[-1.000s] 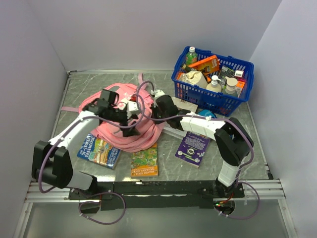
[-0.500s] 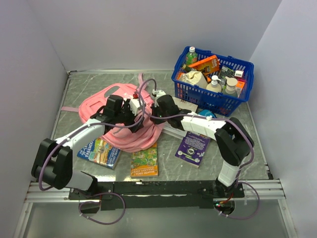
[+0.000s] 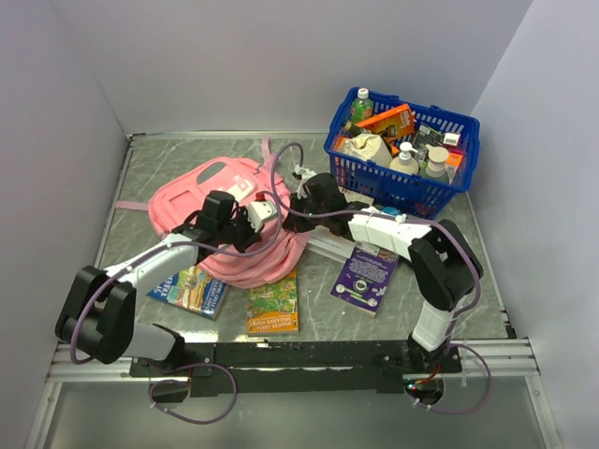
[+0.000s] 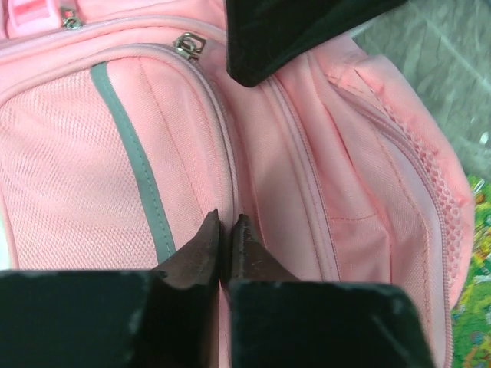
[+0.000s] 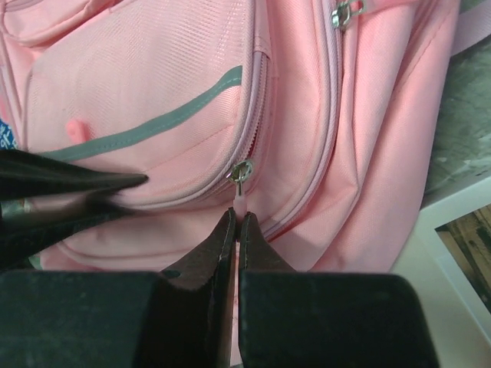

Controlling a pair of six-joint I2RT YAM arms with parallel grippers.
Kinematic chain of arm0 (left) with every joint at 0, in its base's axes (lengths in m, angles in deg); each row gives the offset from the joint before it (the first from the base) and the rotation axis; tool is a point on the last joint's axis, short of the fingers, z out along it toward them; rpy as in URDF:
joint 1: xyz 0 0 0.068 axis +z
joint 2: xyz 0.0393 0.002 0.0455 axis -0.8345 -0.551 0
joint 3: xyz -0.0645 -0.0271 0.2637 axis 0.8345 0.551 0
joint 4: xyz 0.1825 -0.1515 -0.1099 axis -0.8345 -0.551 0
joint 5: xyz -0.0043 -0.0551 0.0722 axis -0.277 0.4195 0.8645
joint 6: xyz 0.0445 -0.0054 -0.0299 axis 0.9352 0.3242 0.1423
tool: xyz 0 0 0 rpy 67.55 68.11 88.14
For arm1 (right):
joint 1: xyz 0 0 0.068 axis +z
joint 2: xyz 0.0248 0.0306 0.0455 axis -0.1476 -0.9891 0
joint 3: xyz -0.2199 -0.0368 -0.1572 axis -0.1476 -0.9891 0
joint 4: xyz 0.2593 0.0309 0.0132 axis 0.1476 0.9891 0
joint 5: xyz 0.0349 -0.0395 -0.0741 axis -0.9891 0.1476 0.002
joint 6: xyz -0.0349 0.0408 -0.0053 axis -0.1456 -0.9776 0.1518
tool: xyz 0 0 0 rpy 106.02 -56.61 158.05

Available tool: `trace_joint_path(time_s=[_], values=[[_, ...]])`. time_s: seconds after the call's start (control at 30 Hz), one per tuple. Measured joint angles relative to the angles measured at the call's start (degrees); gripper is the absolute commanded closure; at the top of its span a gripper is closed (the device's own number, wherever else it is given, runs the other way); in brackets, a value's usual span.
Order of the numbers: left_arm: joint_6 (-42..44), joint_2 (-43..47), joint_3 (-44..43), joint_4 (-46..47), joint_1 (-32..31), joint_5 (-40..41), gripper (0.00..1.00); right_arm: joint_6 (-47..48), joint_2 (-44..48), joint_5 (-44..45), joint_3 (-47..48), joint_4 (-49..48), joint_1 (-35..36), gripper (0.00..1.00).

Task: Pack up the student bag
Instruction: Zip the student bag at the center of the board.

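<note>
**Student bag.** The student bag (image 3: 187, 198) lies on the table (image 3: 154, 164), left of centre, with its front pockets facing up. Three books lie just beside its near edge. A blue basket (image 3: 374, 178) stands well apart at the far right.

**Left gripper.** The left gripper (image 4: 227, 228) sits over the right half of the bag. Its jaws are drawn almost together, and the tips press on the fabric at the seam beside the mesh front pocket. It cannot be told whether a fold of fabric is caught between them.

**Right gripper.** The right gripper (image 5: 235, 222) reaches in from the right and meets the bag just right of the left gripper. It is clenched on the pink zipper pull (image 5: 240, 201), which hangs from the metal slider (image 5: 242, 170) at the pocket corner.
</note>
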Motion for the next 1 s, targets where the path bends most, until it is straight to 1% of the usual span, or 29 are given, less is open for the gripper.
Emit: trace_joint_path(time_s=[0.13, 0.23, 0.37, 0.6, 0.73, 0.87, 0.9, 0.97, 1.0], values=[[3.7, 0.2, 0.8, 0.2, -0.5, 0.4, 0.99, -0.5, 0.0, -2.6, -0.5, 0.2, -1.1, 1.0], [6.1, 0.8, -0.1, -2.2, -0.5, -0.3, 0.99, -0.5, 0.0, -4.6, -0.5, 0.3, -2.0, 1.0], [11.9, 2.3, -2.1, -8.6, -0.4, -1.5, 0.99, 0.1, 0.0, -8.5, 1.1, 2.8, -2.9, 1.0], [28.7, 7.9, -5.3, -22.9, 0.1, -2.7, 0.99, 2.8, -0.7, -14.2, 6.9, 9.0, -2.8, 1.0], [36.2, 8.8, -6.5, -28.7, 0.3, -2.9, 0.99, 3.8, -2.2, -15.2, 9.2, 10.8, -2.4, 1.0], [41.9, 9.2, -6.5, -34.1, 0.5, -3.2, 0.99, 4.5, -5.3, -15.4, 11.3, 12.6, -1.4, 0.98], [43.1, 9.2, -6.5, -35.1, 0.5, -3.2, 0.99, 4.6, -6.1, -15.5, 11.7, 13.1, -1.2, 0.93], [44.9, 9.2, -6.5, -36.4, 0.5, -3.1, 0.99, 4.8, -7.2, -15.8, 12.5, 14.3, -0.9, 0.78], [45.6, 9.2, -6.6, -37.0, 0.6, -3.0, 0.99, 5.0, -7.8, -15.8, 13.4, 15.2, -0.8, 0.6]])
